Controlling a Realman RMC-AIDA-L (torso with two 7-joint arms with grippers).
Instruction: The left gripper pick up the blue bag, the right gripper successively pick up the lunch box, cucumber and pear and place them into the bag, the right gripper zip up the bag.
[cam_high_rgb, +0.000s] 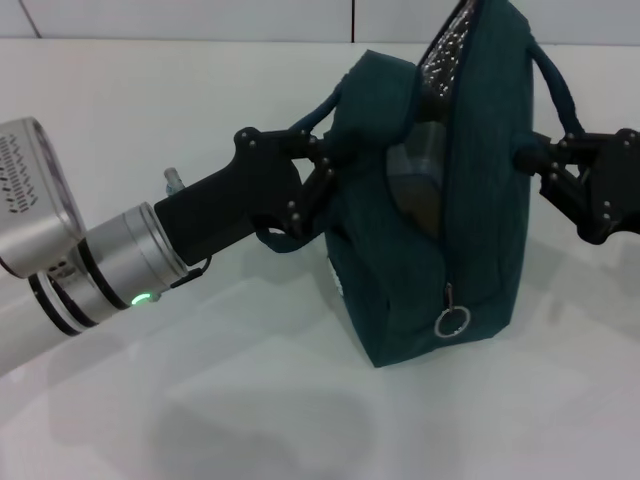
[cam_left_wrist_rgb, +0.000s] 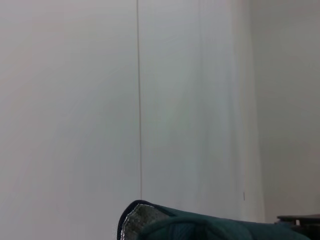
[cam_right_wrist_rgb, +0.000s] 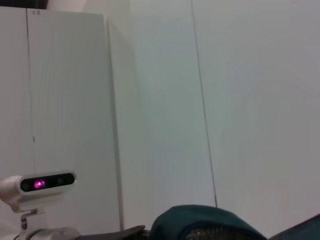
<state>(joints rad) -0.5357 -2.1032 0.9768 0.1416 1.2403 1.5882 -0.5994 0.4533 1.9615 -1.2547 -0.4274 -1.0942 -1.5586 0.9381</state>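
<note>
The blue bag (cam_high_rgb: 440, 200) stands upright on the white table (cam_high_rgb: 200, 400), in the middle of the scene. Its top is partly open at the far end, and the shiny silver lining (cam_high_rgb: 450, 45) shows there. The zipper's silver ring pull (cam_high_rgb: 452, 321) hangs low on the near end of the bag. The left gripper (cam_high_rgb: 325, 185) reaches in from the left, and its black fingers are pressed together on the bag's left side, by the left loop handle (cam_high_rgb: 320, 110). The right gripper (cam_high_rgb: 535, 165) is on the right, touching the bag by the other handle (cam_high_rgb: 555, 85), and it is closed. Something pale and boxy shows inside the bag through the open zipper; I cannot tell what it is
</note>
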